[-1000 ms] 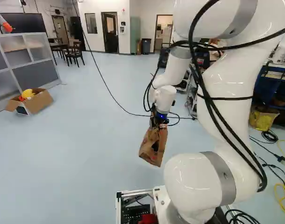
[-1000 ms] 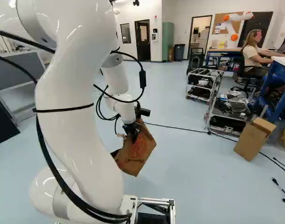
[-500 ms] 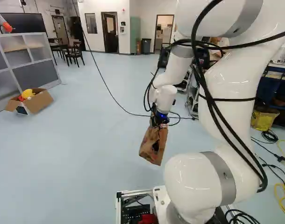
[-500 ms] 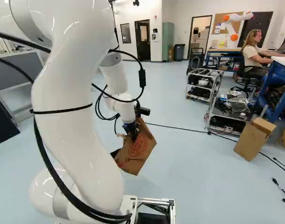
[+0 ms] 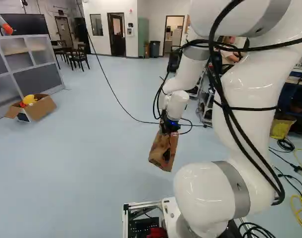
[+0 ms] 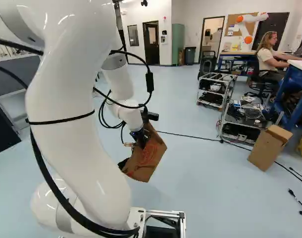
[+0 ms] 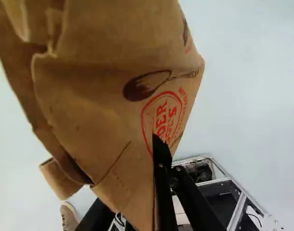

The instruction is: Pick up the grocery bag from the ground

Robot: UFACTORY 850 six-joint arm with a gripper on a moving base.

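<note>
My gripper (image 6: 140,139) is shut on the brown paper grocery bag (image 6: 147,157), which hangs tilted from it above the floor. In the left base view the gripper (image 5: 169,128) points down, with the bag (image 5: 163,151) below it. The wrist view has the bag (image 7: 103,91) close up, printed in red and dark brown, filling much of the space ahead of the gripper (image 7: 154,211). Bag paper runs between the fingers and hides part of them.
The base's frame (image 7: 229,185) lies beyond the bag. An open cardboard box (image 5: 39,108) stands by a grey partition (image 5: 34,79). Right of the arm are carts (image 6: 240,121), another box (image 6: 269,148) and floor cables. Another robot (image 6: 250,19) shows at the back.
The arm has shifted against its lowest joint, its upper links swinging to the right in the left base view. The gripper and the held bag have risen slightly. The base has not moved.
</note>
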